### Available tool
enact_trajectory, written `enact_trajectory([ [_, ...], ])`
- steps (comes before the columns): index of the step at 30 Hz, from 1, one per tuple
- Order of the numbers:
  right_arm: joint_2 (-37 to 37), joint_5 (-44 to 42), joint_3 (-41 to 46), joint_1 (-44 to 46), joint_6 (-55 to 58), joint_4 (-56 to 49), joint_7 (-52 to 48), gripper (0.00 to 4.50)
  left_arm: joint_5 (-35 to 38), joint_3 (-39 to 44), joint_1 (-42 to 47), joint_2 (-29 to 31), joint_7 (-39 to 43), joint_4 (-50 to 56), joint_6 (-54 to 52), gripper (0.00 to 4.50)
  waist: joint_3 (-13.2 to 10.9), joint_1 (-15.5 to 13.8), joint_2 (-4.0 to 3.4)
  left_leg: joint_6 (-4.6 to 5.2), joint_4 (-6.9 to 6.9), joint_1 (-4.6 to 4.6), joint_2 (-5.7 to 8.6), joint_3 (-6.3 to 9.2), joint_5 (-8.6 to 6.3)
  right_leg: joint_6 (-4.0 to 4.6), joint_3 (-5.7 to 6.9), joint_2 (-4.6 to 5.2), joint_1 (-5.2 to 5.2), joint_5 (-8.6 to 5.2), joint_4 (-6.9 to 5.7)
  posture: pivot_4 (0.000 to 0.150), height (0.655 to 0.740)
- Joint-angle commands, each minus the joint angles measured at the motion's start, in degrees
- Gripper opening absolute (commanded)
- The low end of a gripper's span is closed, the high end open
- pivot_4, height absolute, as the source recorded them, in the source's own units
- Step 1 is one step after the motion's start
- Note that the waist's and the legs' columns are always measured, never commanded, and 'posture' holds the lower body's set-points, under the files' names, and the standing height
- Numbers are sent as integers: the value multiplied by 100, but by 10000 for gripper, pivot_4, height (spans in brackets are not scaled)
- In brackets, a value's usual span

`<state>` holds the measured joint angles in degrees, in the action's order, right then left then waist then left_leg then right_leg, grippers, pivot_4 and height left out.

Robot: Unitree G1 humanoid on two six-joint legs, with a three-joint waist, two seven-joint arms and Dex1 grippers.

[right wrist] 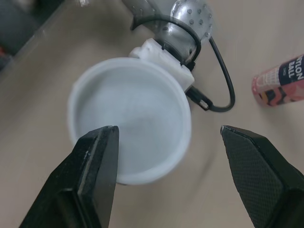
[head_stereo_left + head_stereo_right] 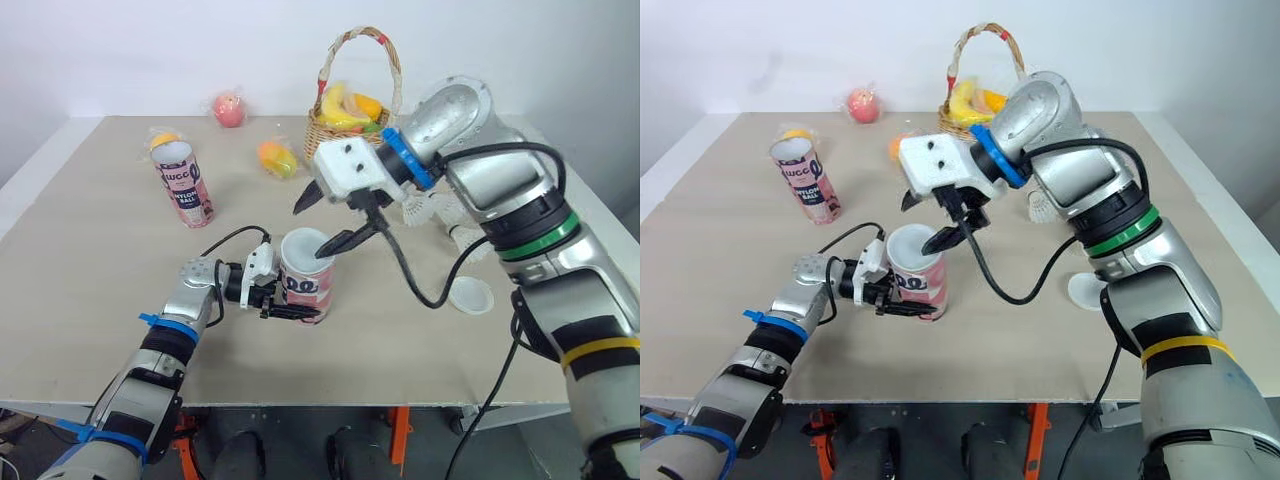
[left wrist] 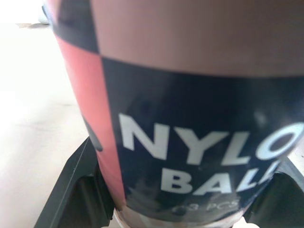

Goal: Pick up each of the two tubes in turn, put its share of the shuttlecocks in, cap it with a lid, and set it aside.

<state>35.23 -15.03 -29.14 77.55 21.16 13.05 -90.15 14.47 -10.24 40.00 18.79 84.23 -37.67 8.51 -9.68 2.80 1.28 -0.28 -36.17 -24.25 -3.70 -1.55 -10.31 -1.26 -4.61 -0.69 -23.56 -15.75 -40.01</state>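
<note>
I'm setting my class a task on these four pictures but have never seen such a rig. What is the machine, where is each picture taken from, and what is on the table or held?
It is a humanoid robot with two arms, each ending in a gripper of two black fingers. Two pictures come from a camera pair on its head, looking down over the arms; the other two from a camera on each wrist, looking along the fingers. The left gripper is shut on the near tube, upright on the table; the right gripper hangs open above its top. Farther back stand a second tube and a fruit basket; a white lid and shuttlecocks lie on the robot's right.
</note>
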Motion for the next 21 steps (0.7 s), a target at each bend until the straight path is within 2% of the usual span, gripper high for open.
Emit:
enact_trajectory([
  [1,204,-357,116,26,182,-426,-235,31982,-184,15,-101,150,-81,-223,-84,28695,0,-1,0,0,1,0,0,0,0,-1,0,0,0,0,0,1500,7393],
  [2,239,-379,82,-38,184,-497,-235,29965,-184,14,-97,149,-79,-229,-83,28695,0,-1,0,0,5,0,1,2,0,-4,1,0,-1,-4,0,1500,7393],
  [8,231,-469,50,-167,336,-704,-235,1392,-188,5,-83,148,-62,-246,-82,28695,-1,0,-1,1,10,0,1,1,0,-6,1,-2,-4,-6,0,1500,7393],
  [14,84,-327,59,-130,324,-630,-235,571,-197,1,-79,158,-62,-254,-81,28695,-1,0,-1,0,10,0,1,1,0,-6,1,-2,-5,-6,0,1500,7393],
  [21,-542,299,-24,168,193,88,152,571,-194,-7,-98,163,-52,-228,-94,28695,-2,1,-2,1,10,-1,1,0,0,-4,2,-3,-7,-3,0,1500,7393],
])
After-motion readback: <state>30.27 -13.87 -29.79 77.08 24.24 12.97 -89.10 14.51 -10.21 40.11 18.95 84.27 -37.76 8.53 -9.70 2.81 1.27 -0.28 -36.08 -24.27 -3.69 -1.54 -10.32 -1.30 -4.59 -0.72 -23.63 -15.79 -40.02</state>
